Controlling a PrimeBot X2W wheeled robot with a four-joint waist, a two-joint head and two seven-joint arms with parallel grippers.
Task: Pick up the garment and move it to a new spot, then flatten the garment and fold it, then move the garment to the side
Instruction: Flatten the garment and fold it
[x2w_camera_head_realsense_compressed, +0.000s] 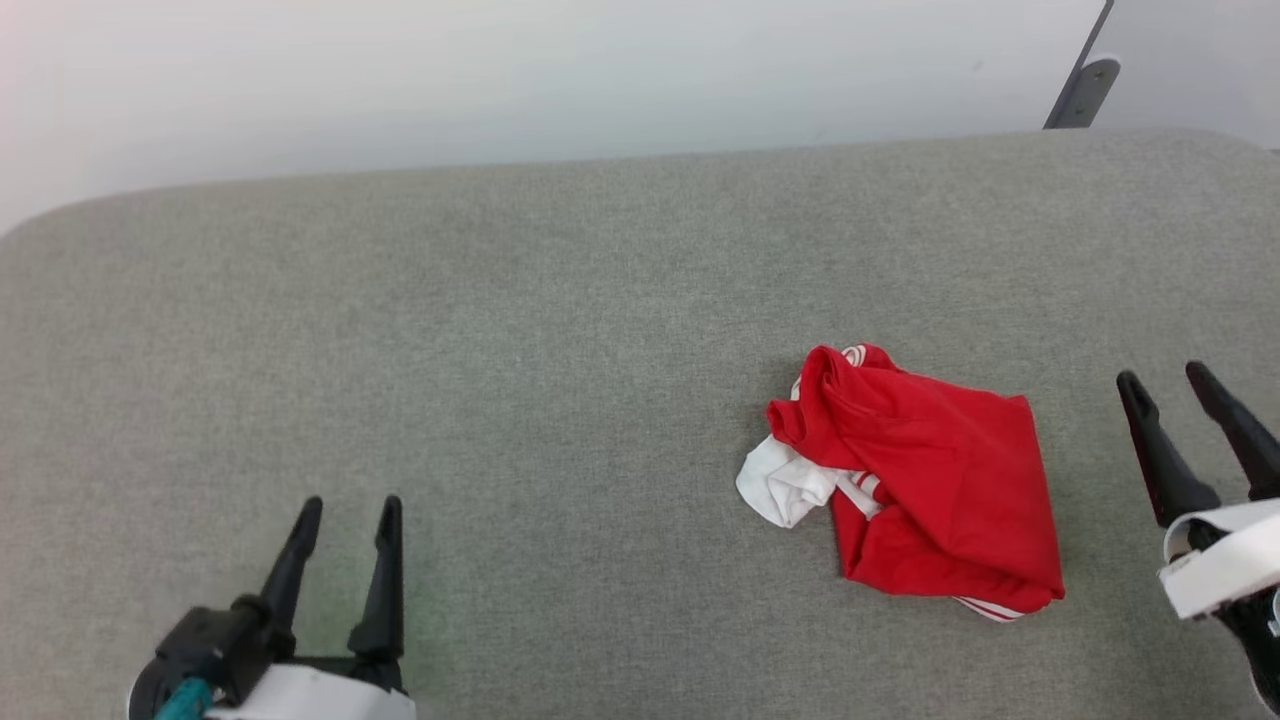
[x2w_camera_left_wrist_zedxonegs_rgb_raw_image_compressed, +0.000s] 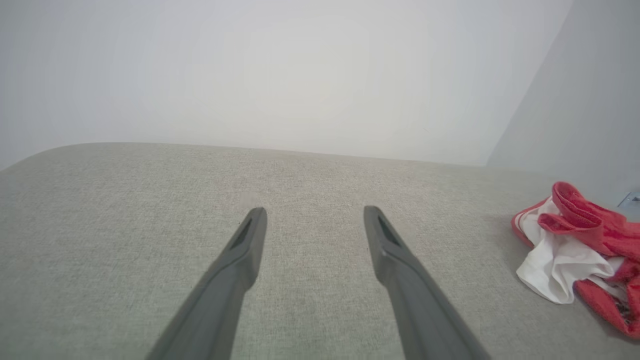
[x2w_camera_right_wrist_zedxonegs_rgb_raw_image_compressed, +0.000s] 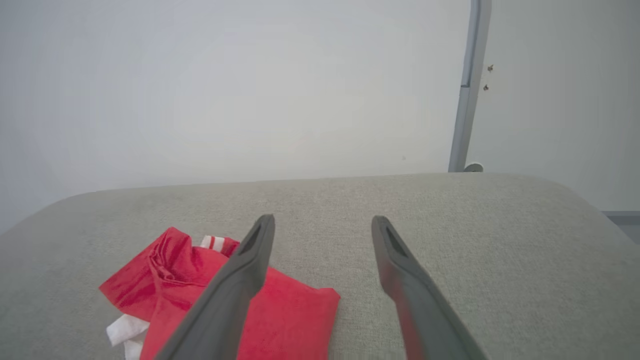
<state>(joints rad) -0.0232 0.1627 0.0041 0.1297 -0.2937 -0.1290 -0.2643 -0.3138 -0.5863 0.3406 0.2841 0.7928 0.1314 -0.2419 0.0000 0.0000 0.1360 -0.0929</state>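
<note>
left gripper (x2w_camera_head_realsense_compressed: 351, 505): jaws are spread, released | right gripper (x2w_camera_head_realsense_compressed: 1162, 376): jaws are spread, released | garment (x2w_camera_head_realsense_compressed: 930, 480): is seen crumpled on table (x2w_camera_head_realsense_compressed: 500, 350), near left of right jaws, untouched

Grey fabric surface (x2w_camera_head_realsense_compressed: 560, 330), crumpled red garment (x2w_camera_head_realsense_compressed: 930, 480) lying on it
</note>
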